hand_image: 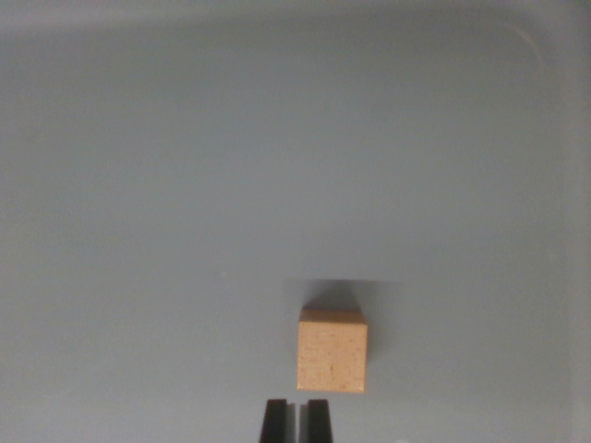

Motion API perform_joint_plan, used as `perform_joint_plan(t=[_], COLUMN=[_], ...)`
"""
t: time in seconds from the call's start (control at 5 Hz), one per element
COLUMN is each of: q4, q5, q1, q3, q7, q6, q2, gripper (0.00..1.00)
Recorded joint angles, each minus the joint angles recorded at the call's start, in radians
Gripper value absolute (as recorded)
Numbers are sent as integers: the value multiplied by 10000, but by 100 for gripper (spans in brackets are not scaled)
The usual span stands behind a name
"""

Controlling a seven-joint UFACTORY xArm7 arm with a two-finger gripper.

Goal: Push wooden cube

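Observation:
A small light wooden cube (331, 352) rests on a plain grey surface (231, 185) in the lower middle of the wrist view. Two black fingertips of my gripper (296, 421) poke up from the bottom edge, just below the cube in the picture and slightly toward the wrist view's left of its centre. The fingers stand almost together, with only a thin slit between them and nothing held. The fingertips are high above the cube.
A paler raised rim (277, 17) runs along the top of the view and curves down at the right edge (580, 185), bounding the grey surface.

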Motion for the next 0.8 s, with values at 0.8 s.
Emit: perform_joint_plan(t=[0.8], q4=[-877], q5=[-76], q1=[-49], q3=[-21], q7=[40], q6=[-871], q2=[-48], gripper=[0])
